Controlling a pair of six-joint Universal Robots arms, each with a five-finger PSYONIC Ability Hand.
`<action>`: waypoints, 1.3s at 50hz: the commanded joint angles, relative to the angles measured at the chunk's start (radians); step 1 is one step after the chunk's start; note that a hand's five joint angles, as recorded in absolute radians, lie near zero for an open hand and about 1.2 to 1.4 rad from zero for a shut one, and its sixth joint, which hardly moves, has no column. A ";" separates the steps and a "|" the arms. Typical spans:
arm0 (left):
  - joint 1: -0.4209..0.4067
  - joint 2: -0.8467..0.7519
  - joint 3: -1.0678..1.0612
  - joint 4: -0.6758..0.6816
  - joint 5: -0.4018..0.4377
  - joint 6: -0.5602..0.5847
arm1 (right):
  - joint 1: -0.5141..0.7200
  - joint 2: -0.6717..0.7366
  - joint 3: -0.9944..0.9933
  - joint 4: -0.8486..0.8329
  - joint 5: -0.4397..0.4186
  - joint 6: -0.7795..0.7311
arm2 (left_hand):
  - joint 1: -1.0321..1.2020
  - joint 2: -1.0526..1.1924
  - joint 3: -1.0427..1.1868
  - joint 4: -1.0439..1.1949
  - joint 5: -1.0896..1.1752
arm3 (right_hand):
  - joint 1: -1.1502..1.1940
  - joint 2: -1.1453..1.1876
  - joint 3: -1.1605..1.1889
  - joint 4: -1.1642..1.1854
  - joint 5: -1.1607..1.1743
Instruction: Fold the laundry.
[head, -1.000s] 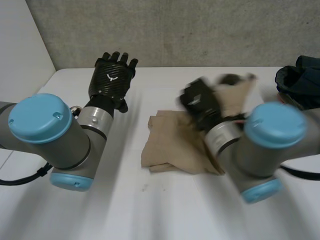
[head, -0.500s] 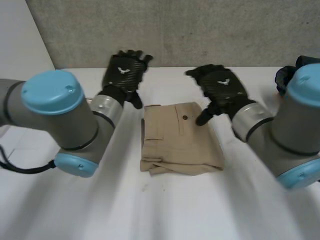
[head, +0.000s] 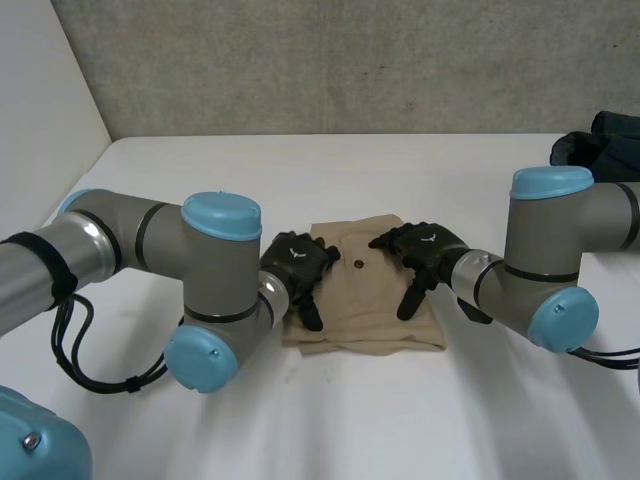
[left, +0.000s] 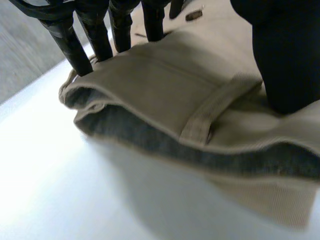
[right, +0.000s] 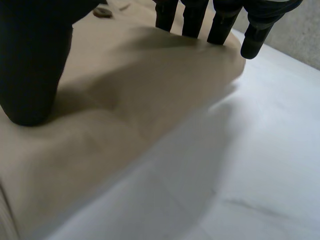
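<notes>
- Both hands have dropped since half a second ago. Then they hung above the far end of the trousers (head: 365, 305); now they lie on the cloth, with the arms bent low over the desk (head: 330, 420).
- Nearest, the two elbows with their light-blue caps flank the trousers on either side.
- Between the arms, the tan trousers lie folded into a flat rectangle in the middle of the desk. The near edge shows stacked layers.
- On the left edge of the trousers rests the left hand (head: 297, 268), spread open and grasping nothing. In the left wrist view its fingers (left: 102, 37) stand straight with their tips pressed on the cloth by the open waistband. The thumb presses down just beside a belt loop (left: 212, 107).
- On the right edge rests the right hand (head: 428, 250), likewise spread open with nothing in it. In the right wrist view its fingertips (right: 192, 17) are set down along the rounded fold, the outermost one at the very edge by the desk. The thumb is pushed flat into the cloth.
- A small dark button (head: 358, 265) sits on the top layer between the two hands, touched by neither.
- Farther off, a heap of dark clothes (head: 600, 150) lies at the far right edge of the desk, well apart from the trousers.
- Behind the desk stands a grey wall (head: 350, 60).
</notes>
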 joint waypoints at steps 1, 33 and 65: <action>0.002 0.045 0.000 -0.007 -0.006 0.060 | -0.001 -0.013 -0.015 0.029 0.079 -0.068 | 0.003 -0.011 -0.018 -0.009 -0.029 | -0.042 -0.024 -0.027 -0.043 -0.044; 0.177 0.494 -0.092 0.049 0.683 -0.295 | 0.177 -0.394 0.759 -0.623 0.205 -0.027 | 0.033 0.018 0.012 0.021 0.001 | -0.042 -0.024 -0.027 -0.043 -0.044; 0.169 0.487 -0.117 0.063 0.663 -0.292 | 0.194 -0.144 0.467 -0.821 0.286 -0.070 | 0.033 0.018 0.012 0.021 0.001 | 1.180 1.198 1.195 1.179 1.178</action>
